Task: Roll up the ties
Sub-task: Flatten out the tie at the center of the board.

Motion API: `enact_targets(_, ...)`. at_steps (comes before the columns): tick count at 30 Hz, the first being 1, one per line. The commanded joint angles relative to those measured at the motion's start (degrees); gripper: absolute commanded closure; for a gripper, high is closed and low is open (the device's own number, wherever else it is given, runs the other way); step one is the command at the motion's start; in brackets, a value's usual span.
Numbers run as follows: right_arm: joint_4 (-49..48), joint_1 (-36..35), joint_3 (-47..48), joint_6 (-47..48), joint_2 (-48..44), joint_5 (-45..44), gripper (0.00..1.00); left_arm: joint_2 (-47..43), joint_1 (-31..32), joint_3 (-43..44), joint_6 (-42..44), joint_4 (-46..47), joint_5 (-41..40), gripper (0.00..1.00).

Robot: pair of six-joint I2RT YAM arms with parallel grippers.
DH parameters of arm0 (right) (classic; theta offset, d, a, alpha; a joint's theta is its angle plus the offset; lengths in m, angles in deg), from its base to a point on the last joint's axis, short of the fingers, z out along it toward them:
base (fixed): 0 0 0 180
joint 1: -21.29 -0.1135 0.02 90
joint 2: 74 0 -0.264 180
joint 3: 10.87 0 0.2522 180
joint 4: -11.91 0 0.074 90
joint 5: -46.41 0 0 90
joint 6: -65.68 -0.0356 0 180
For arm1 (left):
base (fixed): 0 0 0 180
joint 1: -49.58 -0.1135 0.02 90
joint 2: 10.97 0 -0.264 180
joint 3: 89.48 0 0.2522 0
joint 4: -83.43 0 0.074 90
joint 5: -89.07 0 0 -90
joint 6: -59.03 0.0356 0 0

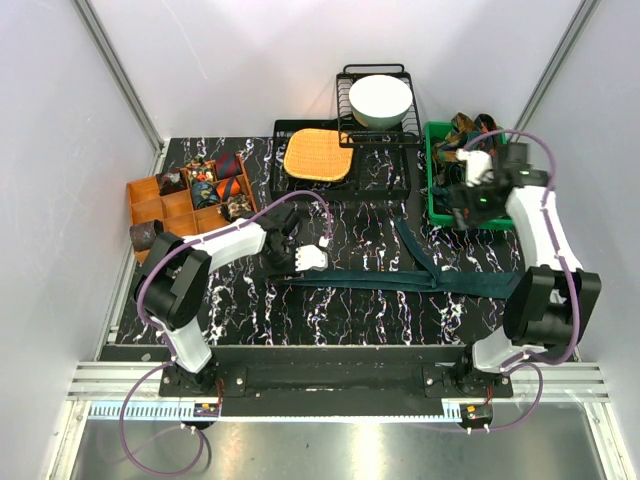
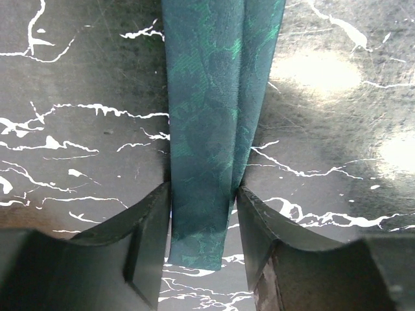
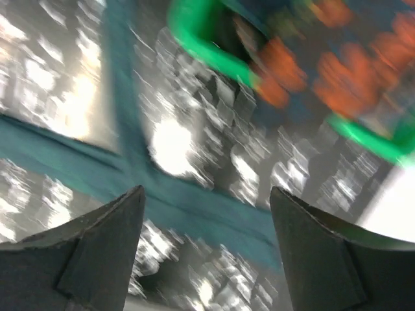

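**1. Limits.** The R wrist view is blurring badly, so we are making out only green, orange and teal smears there. In the top view the L gripper (image 1: 303,257) is covering the end of the teal tie (image 1: 400,283). The R gripper (image 1: 470,195) is hiding part of the bin (image 1: 436,205). A dark roll (image 1: 145,236) beside the tray (image 1: 150,208) is too small to ID.

**2. Tools.** L jaws are standing partway closed, straddling the tie's narrow end. Both fingers (image 2: 152,233) are touching its edges. We cannot tell whether they are clamping it. The R gripper is hovering over the bin's edge, spread wide and holding nothing.

**3. Work item.** The teal tie is lying flat on the table (image 1: 350,325), running from the L gripper across to the R side, w/ a second strip branching up toward the bin.

**4. Surroundings.** Patterned ties (image 1: 468,125) are filling the bin. Rolled ties (image 1: 215,185) are sitting in tray compartments. Behind, an orange mat (image 1: 318,155) is resting on a wire rack (image 1: 390,188), w/ a bowl (image 1: 380,100) in a basket (image 1: 345,85).
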Motion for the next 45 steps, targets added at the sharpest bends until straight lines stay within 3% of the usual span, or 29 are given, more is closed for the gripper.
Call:
enact_targets(1, -14.0, -6.6, -5.2, -19.2, 1.5, 6.8, 0.19, 0.6, -0.6, -1.8, -0.2, 0.5, -0.8, 0.52)
enact_targets(4, -27.5, -10.9, -10.3, -26.3, 2.5, 7.8, 0.27, 0.6, -0.6, -1.7, -0.1, 0.2, -1.0, 0.51)
enact_targets(11, -35.7, -15.7, -9.7, -28.3, 12.1, 1.0, 0.37, 0.8, -0.5, -1.4, -0.1, -0.3, -0.7, 0.51)
enact_targets(15, -36.5, -17.4, -7.4, -26.4, 17.2, -2.3, 0.41, 1.0, -0.5, -1.4, -0.1, -0.2, -0.6, 0.51)
enact_targets(27, -38.0, -20.6, -4.3, -25.5, 23.2, -9.1, 0.4, 1.9, -0.6, -1.2, -0.5, -0.2, 0.1, 0.51)
enact_targets(34, -35.3, -21.9, -1.7, -23.2, 26.9, -8.7, 0.43, 1.8, -0.6, -1.3, -0.1, -0.2, -0.6, 0.51)
enact_targets(40, -32.2, -22.0, -2.0, -21.1, 26.0, -7.8, 0.76, 2.0, -1.1, -1.8, -0.4, -0.2, -0.4, 0.51)
enact_targets(43, -29.0, -22.0, -3.2, -18.7, 21.4, -7.7, 0.87, 2.1, -1.6, -1.7, -0.5, -0.2, -0.4, 0.51)
enact_targets(45, -26.7, -22.0, -4.8, -17.5, 16.8, -8.1, 1.0, 2.1, -1.6, -1.7, -0.7, -0.2, -0.5, 0.52)
